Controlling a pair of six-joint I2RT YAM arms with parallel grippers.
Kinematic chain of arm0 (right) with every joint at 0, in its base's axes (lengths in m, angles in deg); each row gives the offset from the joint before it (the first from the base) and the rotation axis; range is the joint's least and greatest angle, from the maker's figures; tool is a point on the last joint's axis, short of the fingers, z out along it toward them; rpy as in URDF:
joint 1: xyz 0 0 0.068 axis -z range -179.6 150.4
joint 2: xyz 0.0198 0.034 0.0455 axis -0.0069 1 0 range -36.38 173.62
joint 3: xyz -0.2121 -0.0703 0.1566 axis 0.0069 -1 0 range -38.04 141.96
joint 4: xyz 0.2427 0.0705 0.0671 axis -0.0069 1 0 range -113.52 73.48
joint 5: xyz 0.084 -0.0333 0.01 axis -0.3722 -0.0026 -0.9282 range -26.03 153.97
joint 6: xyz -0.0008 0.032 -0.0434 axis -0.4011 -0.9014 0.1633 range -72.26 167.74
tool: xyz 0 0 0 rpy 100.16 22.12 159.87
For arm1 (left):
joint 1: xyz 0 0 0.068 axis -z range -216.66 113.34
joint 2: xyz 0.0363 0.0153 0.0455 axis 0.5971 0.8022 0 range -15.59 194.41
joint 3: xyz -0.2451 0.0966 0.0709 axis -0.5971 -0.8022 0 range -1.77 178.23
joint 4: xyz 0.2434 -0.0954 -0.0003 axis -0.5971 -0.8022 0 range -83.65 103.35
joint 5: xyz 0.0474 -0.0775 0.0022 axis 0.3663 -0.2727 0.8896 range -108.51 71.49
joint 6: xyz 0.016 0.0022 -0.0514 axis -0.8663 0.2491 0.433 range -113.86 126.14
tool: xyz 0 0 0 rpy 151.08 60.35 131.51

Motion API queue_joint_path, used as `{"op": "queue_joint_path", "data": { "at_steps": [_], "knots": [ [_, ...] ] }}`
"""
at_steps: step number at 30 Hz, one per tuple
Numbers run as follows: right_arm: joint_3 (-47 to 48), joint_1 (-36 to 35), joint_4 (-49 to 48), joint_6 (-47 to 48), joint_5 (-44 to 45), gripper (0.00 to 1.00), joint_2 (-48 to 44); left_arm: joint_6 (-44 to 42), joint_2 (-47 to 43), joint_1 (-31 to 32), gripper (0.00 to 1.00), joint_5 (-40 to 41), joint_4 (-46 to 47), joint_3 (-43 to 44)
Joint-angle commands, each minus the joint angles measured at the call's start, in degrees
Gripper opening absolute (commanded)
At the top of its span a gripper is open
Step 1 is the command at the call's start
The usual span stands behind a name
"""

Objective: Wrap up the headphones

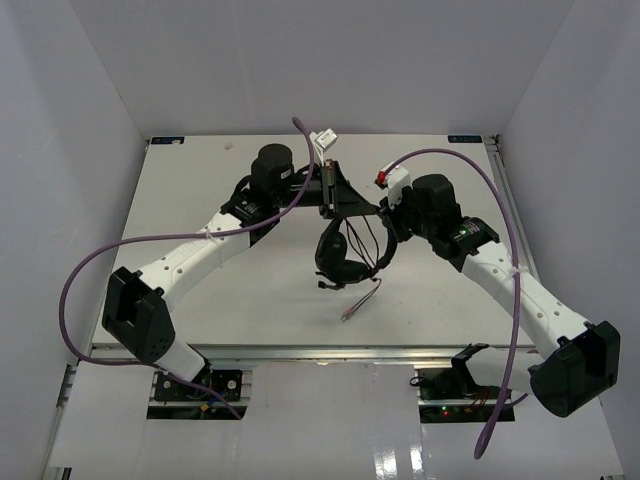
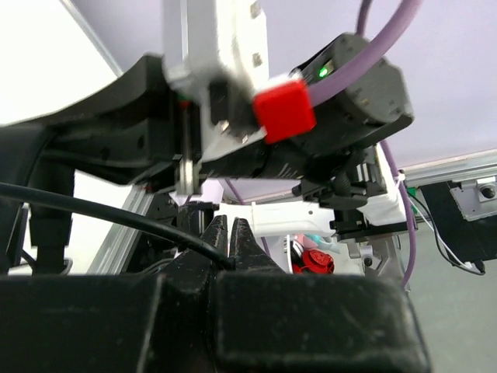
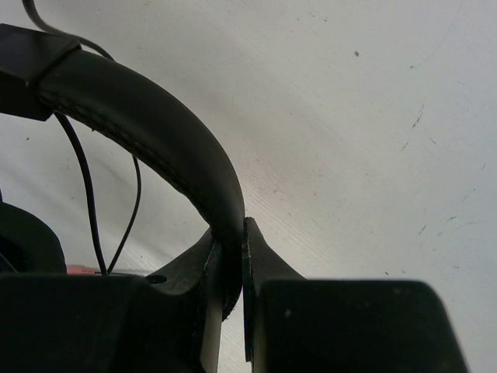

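The left gripper (image 2: pixel 231 235) has its fingers pressed together on the thin black cable (image 2: pixel 93 207) of the headphones (image 1: pixel 345 255), while the right gripper (image 3: pixel 233 233) is clamped tight on the padded headband (image 3: pixel 147 113). Seen from above, the headphones are near the middle of the white table (image 1: pixel 190 190). The left gripper is at their 11 o'clock and the right at their 2 o'clock, and the loose cable end with its reddish plug (image 1: pixel 346 316) trails toward 6 o'clock. Plain white walls (image 1: pixel 300 60) close in the table at 9, 12 and 3 o'clock.
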Motion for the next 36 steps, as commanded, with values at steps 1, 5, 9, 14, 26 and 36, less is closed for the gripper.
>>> {"op": "queue_joint_path", "data": {
  "at_steps": [1, 5, 9, 14, 26, 36],
  "knots": [
    [1.2, -0.5, -4.9, -2.8, 1.0, 0.08, -0.3, 1.8, 0.3, 0.0, 0.00, -2.2, 2.2, 4.9],
    [1.7, -0.4, -5.4, -5.8, 3.7, 0.08, 1.1, 2.7, 0.1, 0.9, 0.00, -2.4, 2.6, 5.8],
    [4.0, 0.1, -5.3, -9.9, 3.7, 0.08, 3.8, 4.2, -0.7, 2.1, 0.00, -2.0, 3.5, 5.5],
    [7.8, 0.3, -4.3, -13.5, 0.7, 0.08, 6.9, 5.2, -0.4, 3.1, 0.00, -2.1, 5.1, 5.2],
    [11.5, 0.3, -7.8, -23.9, 13.2, 0.08, 10.9, 7.3, 0.5, 7.0, 0.00, -2.0, 7.3, 8.9],
    [16.2, 0.2, -5.6, -25.9, 12.0, 0.08, 15.3, 8.0, 3.4, 9.7, 0.00, -1.8, 9.2, 8.3]
  ]
}}
